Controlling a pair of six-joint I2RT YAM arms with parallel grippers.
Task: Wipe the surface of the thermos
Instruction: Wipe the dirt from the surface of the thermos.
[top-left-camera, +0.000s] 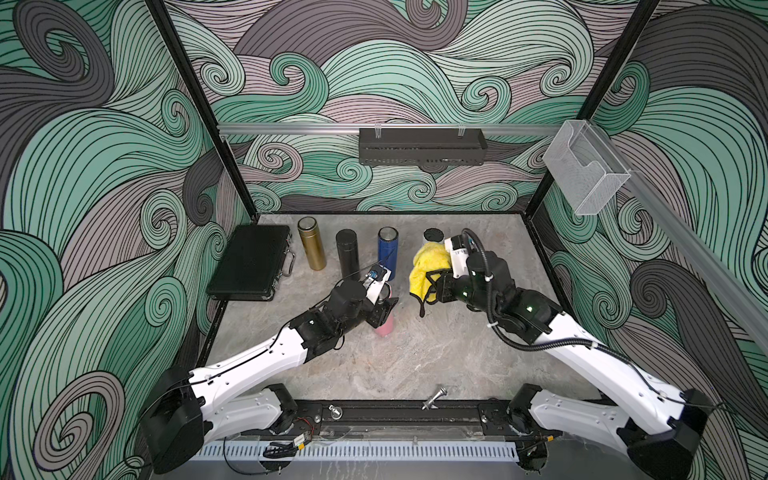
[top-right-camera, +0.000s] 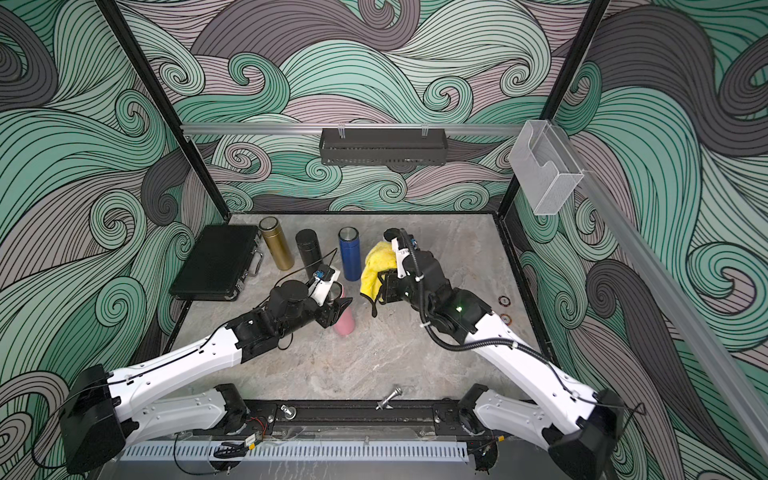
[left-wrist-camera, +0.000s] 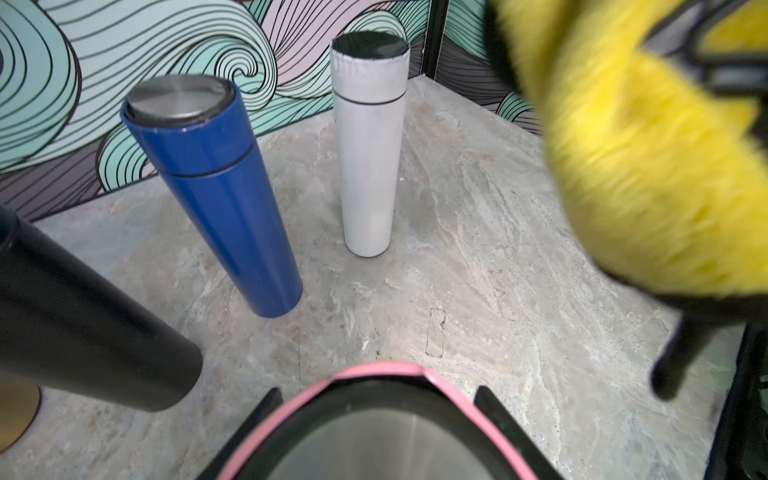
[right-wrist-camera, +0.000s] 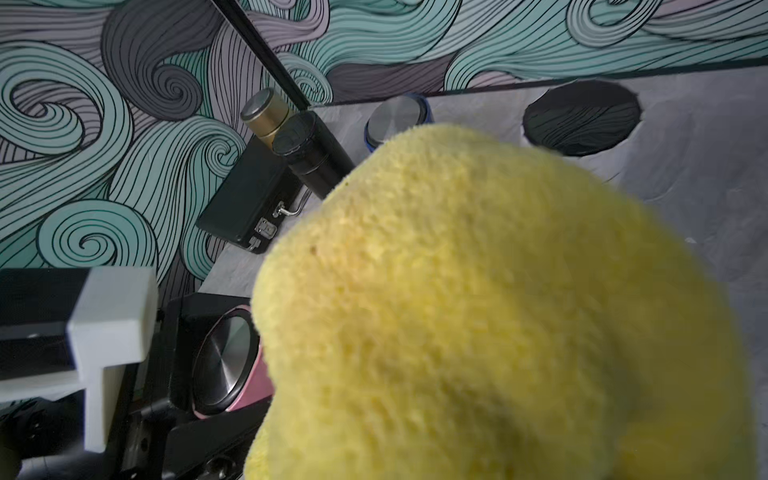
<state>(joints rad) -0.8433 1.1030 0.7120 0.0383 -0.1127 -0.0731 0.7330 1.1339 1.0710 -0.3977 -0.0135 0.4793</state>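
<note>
Marbled grey tabletop (top-left-camera: 415, 365), swirl-papered walls: the pink thermos (top-left-camera: 385, 327) is upright at mid-table, with the left gripper (top-left-camera: 385, 305) clamped on it near the lid and the blue thermos (top-left-camera: 387, 251) close behind. The right gripper (top-left-camera: 433, 284), jaws closed on a bunched yellow cloth (top-left-camera: 424, 266), hangs just beside the pink thermos, and the cloth is not yet touching it. Risks, as I judge them: a sideways wipe low on the pink thermos could twist it in that high hold, and a wide sweep could topple the blue thermos behind it.
</note>
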